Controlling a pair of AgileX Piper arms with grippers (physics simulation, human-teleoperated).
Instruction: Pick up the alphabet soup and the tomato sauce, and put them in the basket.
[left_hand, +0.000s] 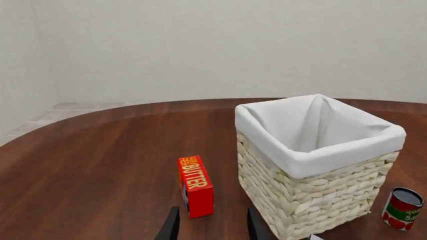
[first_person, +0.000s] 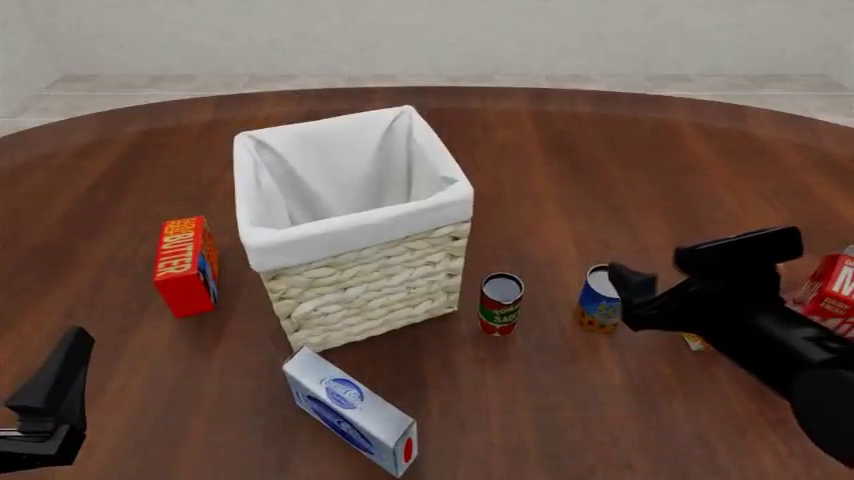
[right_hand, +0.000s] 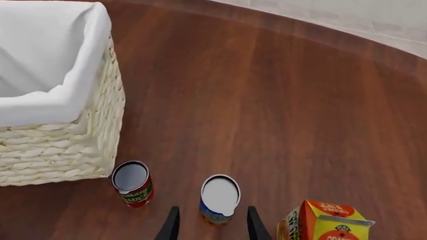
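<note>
The basket (first_person: 354, 225) is standing upright well off to the left of the right gripper (right_hand: 209, 224), its white liner showing nothing inside, and both cans are sitting outside it on the table (first_person: 601, 180). The tomato sauce (first_person: 501, 303) is standing between basket and gripper, its long axis upright. The alphabet soup (right_hand: 219, 198), also upright, is lying straight ahead between the right gripper's spread, empty fingers, making this clearly the nearer arm, while the left gripper (left_hand: 209, 224) is hanging parted and empty well away.

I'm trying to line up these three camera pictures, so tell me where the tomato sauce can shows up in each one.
Left wrist view: the tomato sauce is at the far right edge, beside the basket.
Front view: it stands at centre, just right of the basket.
Right wrist view: it is low, by the basket's corner, beside the alphabet soup.
Shared landmark: the basket.
</note>
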